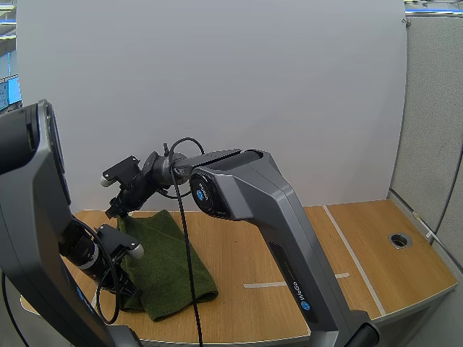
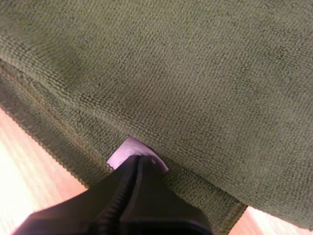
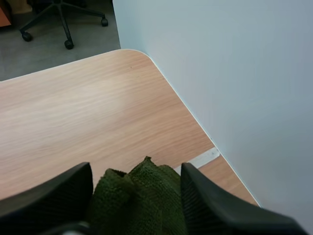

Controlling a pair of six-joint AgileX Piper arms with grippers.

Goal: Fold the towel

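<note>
A dark green towel (image 1: 170, 267) lies partly folded at the left of the wooden table (image 1: 289, 246). My right gripper (image 1: 119, 213) reaches across to its far left corner and holds that corner slightly raised. In the right wrist view the bunched towel (image 3: 142, 196) sits between the fingers of the right gripper (image 3: 137, 171). My left gripper (image 1: 129, 288) is at the towel's near left edge. In the left wrist view the left gripper (image 2: 139, 159) has its fingers together, pinching the towel (image 2: 195, 73) at a pale label (image 2: 126, 149) on its layered edge.
Pale tape lines (image 1: 275, 283) mark the table's middle and right. A round cable hole (image 1: 399, 239) sits near the right edge. A white panel (image 1: 253, 87) stands along the back. The table's rounded far corner (image 3: 137, 53) lies beyond the right gripper.
</note>
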